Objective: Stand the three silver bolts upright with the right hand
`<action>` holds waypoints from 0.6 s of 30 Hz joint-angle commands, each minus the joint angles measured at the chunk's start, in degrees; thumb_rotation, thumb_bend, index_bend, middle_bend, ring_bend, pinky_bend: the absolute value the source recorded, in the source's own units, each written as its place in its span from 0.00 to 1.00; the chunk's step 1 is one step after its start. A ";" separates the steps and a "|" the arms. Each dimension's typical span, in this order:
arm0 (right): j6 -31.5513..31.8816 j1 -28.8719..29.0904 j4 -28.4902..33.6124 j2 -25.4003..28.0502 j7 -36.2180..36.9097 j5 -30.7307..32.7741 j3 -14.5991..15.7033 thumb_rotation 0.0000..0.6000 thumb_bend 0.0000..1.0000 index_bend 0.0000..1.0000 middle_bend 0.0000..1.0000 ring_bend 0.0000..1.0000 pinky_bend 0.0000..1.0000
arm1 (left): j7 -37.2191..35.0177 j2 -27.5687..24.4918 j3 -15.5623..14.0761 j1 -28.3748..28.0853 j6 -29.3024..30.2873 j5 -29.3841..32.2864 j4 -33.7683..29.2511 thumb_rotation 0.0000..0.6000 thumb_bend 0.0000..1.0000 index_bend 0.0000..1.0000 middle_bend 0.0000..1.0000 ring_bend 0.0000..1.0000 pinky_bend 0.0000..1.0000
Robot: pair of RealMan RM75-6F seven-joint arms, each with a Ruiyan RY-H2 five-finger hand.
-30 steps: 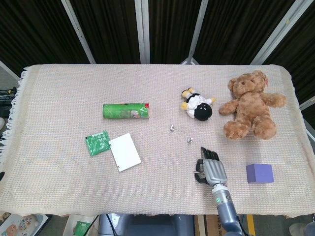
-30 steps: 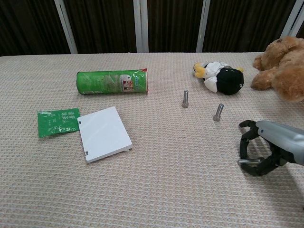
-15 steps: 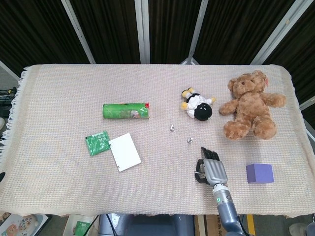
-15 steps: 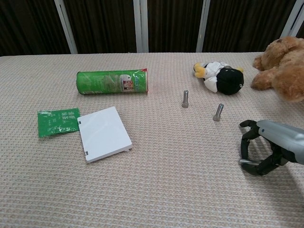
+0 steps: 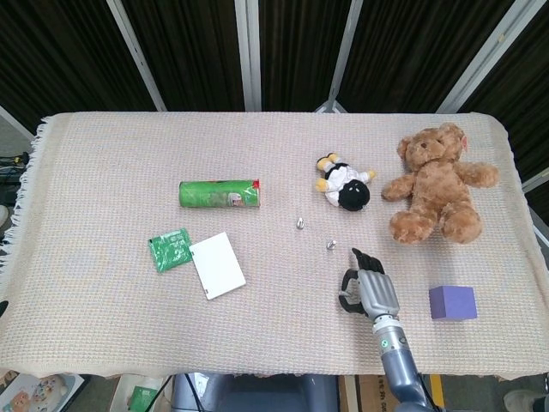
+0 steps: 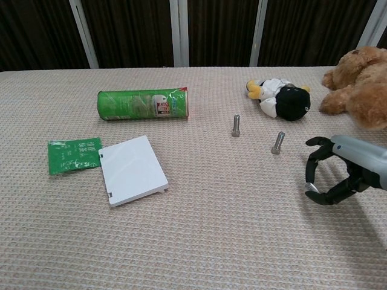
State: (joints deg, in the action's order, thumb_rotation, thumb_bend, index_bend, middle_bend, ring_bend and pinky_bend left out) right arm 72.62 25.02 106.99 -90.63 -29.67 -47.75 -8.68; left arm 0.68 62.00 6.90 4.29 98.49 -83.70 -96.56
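Two silver bolts stand on their heads on the woven cloth: one [image 6: 236, 125] [image 5: 299, 224] upright, the other [image 6: 277, 143] [image 5: 331, 245] leaning slightly. My right hand [image 6: 336, 173] [image 5: 369, 288] hovers just right of and nearer than them, fingers curled. It pinches the third silver bolt [image 6: 310, 186] between its fingertips, a little above the cloth; only the bolt's end shows. My left hand is in neither view.
A green snack tube [image 6: 143, 104] lies at the left, with a green packet [image 6: 74, 154] and a white card [image 6: 132, 169] in front of it. A small penguin plush [image 6: 282, 99] and a brown teddy bear [image 5: 437, 184] lie behind the bolts. A purple block [image 5: 452, 302] sits right of my hand.
My right hand has risen and moved slightly away from the front edge, lifting the pinched bolt off the cloth. The two standing bolts have not moved.
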 commanded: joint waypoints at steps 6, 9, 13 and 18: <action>-1.03 0.32 0.22 0.87 1.26 1.01 -0.96 1.00 0.39 0.63 0.00 0.00 0.04 | 0.26 0.06 -0.01 -0.02 -0.01 -0.02 -0.08 1.00 0.12 0.21 0.04 0.00 0.17; -1.34 0.53 0.33 1.22 1.73 1.55 -1.44 1.00 0.39 0.63 0.00 0.00 0.04 | 0.33 0.08 -0.03 -0.06 -0.09 -0.05 -0.07 1.00 0.12 0.21 0.04 0.00 0.17; -1.33 0.82 0.24 1.42 1.89 1.98 -1.78 1.00 0.39 0.63 0.00 0.00 0.04 | 0.36 0.07 -0.01 -0.08 -0.13 0.00 -0.05 1.00 0.12 0.21 0.04 0.00 0.17; -1.68 1.13 -0.29 1.53 2.59 2.94 -2.32 1.00 0.39 0.63 0.00 0.00 0.04 | 0.24 0.05 0.01 -0.01 -0.05 0.05 -0.06 1.00 0.12 0.21 0.04 0.00 0.17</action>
State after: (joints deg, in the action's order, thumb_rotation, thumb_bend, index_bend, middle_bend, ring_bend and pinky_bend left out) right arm 70.98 26.10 106.76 -89.12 -27.14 -44.86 -10.95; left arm 0.93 62.05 6.91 4.27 98.44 -83.65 -96.63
